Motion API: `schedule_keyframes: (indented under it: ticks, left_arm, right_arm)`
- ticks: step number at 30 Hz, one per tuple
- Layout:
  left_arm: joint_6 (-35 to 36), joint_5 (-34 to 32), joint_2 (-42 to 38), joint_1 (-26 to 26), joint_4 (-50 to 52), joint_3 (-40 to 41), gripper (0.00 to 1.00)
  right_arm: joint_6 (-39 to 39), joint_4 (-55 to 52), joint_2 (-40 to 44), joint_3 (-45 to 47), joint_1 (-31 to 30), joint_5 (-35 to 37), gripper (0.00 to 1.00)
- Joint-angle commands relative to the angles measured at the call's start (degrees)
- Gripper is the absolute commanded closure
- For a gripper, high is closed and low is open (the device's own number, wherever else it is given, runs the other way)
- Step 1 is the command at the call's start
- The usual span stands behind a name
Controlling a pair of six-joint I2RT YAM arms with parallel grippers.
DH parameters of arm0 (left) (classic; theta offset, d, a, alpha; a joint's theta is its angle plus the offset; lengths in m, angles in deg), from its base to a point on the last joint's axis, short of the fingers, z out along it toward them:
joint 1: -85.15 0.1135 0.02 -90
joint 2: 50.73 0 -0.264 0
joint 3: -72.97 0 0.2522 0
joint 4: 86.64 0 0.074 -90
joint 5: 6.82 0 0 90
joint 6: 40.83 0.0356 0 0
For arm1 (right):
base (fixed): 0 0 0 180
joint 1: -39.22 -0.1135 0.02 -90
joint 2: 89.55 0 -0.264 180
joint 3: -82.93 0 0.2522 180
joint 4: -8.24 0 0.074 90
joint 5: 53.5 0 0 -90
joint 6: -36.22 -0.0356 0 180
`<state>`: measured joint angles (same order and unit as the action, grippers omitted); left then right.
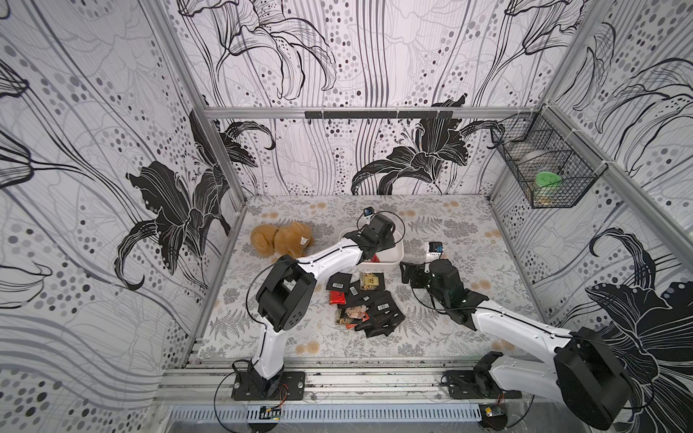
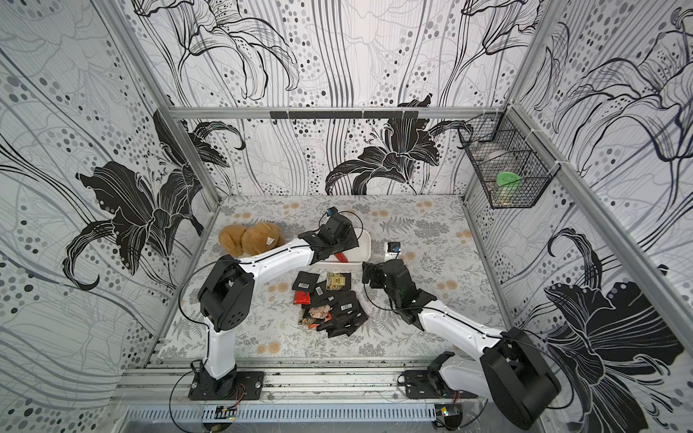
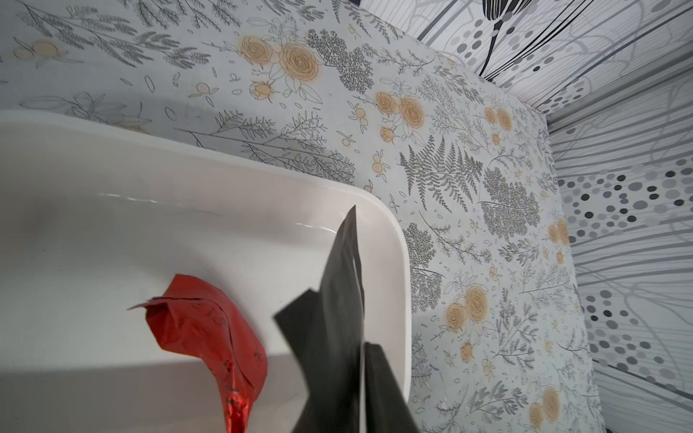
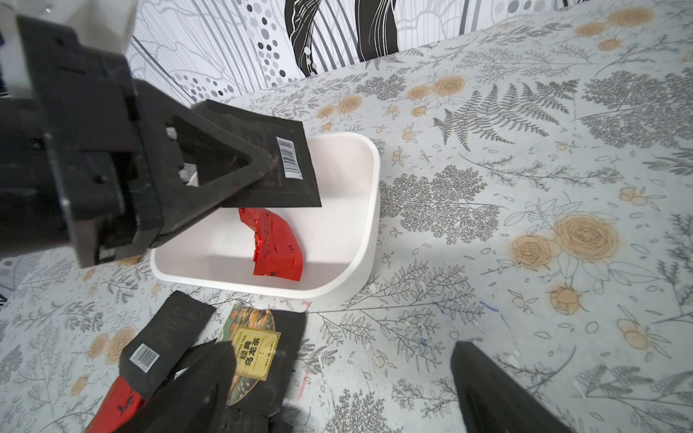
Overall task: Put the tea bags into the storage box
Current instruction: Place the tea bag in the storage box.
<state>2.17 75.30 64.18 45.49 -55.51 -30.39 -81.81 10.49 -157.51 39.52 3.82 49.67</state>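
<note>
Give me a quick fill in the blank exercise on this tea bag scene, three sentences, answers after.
1. The left hand holds a barcoded tea bag, coloured ___, above the storage box.
2. The lone tea bag lying inside that box is ___.
3. The right hand, near the loose pile, is ___ and holds nothing.
Missing words: black; red; open.
</note>
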Motion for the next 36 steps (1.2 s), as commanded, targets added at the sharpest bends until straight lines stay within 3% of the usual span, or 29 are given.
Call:
schedule_keyframes:
  ticks: [1, 4, 10, 15, 21, 26, 33, 36]
  left_arm:
    - [1.01, -1.21, -1.41, 0.29, 0.02, -0.35, 0.69]
    - [2.1, -4.74, -3.68, 0.62, 2.33, -0.31, 0.47]
    - [3.86, -9.96, -12.97, 0.63, 2.9, 6.6, 0.39]
    - [4.12, -8.78, -21.82, 0.63, 2.53, 15.44, 0.38]
    - [1.05, -2.85, -32.66, 0.63, -1.87, 30.84, 0.37]
    - [-3.78, 0.92, -42.43, 0.63, -8.9, 46.17, 0.37]
    - [-10.06, 2.2, -49.77, 0.51, -18.1, 60.18, 0.42]
    - [-11.16, 3.67, -48.55, 0.55, -23.13, 62.14, 0.45]
  right_arm:
    - [0.32, 1.92, 0.3, 0.62, -0.25, -1.37, 0.03]
    - [1.04, 1.94, 0.0, 0.36, -0.21, -2.34, 0.01]
    - [2.06, 3.22, -0.96, 0.15, -0.21, -5.97, 0.13]
    - [3.02, 4.88, -2.98, -0.38, -0.31, -10.88, 0.29]
    - [4.94, 4.03, -7.51, -3.64, -1.8, -17.1, 0.37]
    - [7.74, 1.55, -11.4, -7.54, -7.12, -17.59, 0.5]
    - [9.35, -1.02, -18.17, -12.31, -11.28, -16.76, 0.52]
    - [8.58, -2.34, -20.78, -14.0, -11.31, -15.25, 0.65]
